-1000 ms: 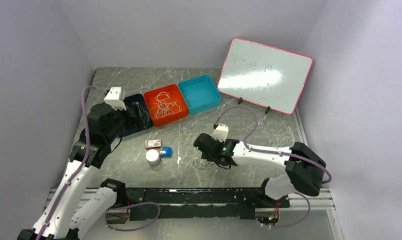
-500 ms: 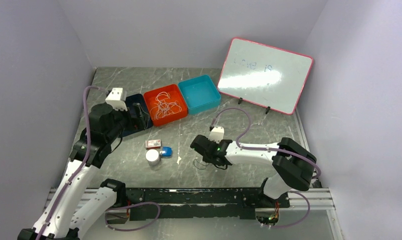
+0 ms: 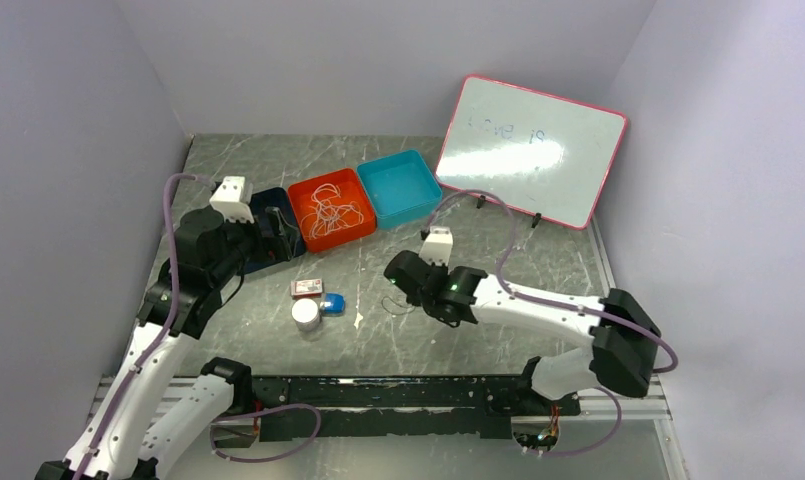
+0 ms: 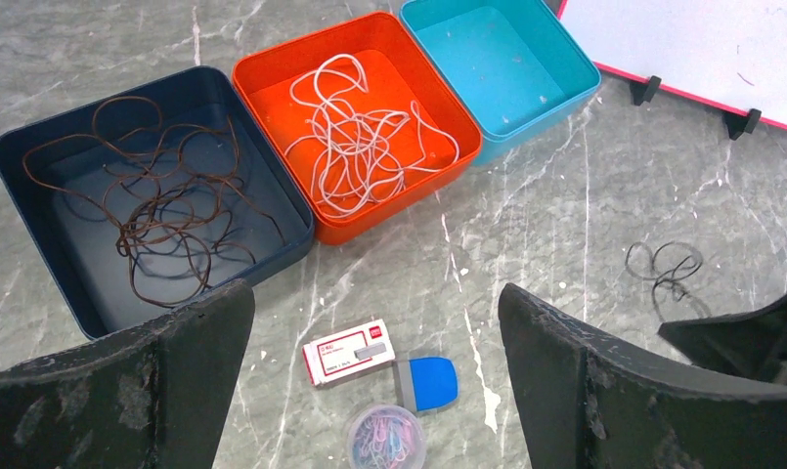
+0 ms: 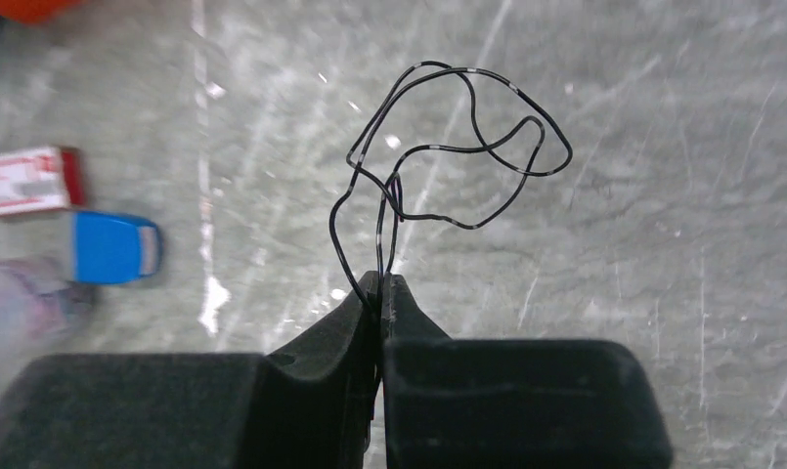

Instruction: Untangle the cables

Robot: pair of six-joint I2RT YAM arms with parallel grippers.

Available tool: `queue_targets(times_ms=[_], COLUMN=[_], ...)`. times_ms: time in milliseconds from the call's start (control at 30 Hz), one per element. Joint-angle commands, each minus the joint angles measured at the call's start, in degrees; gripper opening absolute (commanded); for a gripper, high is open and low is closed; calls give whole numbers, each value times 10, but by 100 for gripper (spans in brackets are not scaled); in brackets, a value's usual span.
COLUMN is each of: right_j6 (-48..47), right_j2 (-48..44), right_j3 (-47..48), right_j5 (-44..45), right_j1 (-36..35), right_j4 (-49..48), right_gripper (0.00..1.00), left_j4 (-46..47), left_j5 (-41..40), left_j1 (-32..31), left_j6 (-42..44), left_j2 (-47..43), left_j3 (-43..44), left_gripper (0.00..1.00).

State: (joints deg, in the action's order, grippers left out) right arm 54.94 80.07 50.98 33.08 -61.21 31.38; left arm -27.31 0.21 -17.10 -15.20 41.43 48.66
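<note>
A looped black cable (image 5: 438, 149) is pinched in the clenched right gripper (image 5: 381, 293), at lower centre of the right wrist view, above the table (image 5: 663, 195). In the left wrist view, white cables (image 4: 355, 147) are seen in the orange tray (image 4: 399, 207) and brown cables (image 4: 164, 195) in the navy tray (image 4: 76, 283) at upper left. The left gripper (image 4: 374, 313) is spread wide, grasping nothing.

In the left wrist view's upper left, cables (image 4: 355, 147) lie in the left tray (image 4: 76, 293) and middle tray (image 4: 272, 103), the right tray (image 4: 487, 68) alongside, a small box (image 4: 348, 352) below them.
</note>
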Motion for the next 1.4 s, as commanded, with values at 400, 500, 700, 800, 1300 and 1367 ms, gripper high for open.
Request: queue_targets(times_ms=[400, 500, 700, 800, 1300, 1367], right_j6=[-337, -369, -427, -433, -352, -342], right_j2=[-40, -15, 61, 115, 352, 389], right_j3=[202, 224, 265, 306, 467, 482], right_j5=[-82, -145, -242, -276, -212, -209], right_j1=[95, 150, 235, 269, 308, 312], right_j4=[19, 6, -50, -63, -145, -150], right_gripper=[1, 1, 1, 1, 1, 0], left_j4=[-2, -4, -8, -7, -22, -22], left_j5=[17, 22, 24, 18, -19, -23], left_j1=[-3, -3, -3, -3, -3, -3], left_j6=[3, 6, 3, -5, -6, -7], left_j2=[-5, -7, -11, -17, -55, -57], left_j3=[-6, -6, -10, -16, 2, 4], left_gripper=[99, 99, 99, 99, 99, 99])
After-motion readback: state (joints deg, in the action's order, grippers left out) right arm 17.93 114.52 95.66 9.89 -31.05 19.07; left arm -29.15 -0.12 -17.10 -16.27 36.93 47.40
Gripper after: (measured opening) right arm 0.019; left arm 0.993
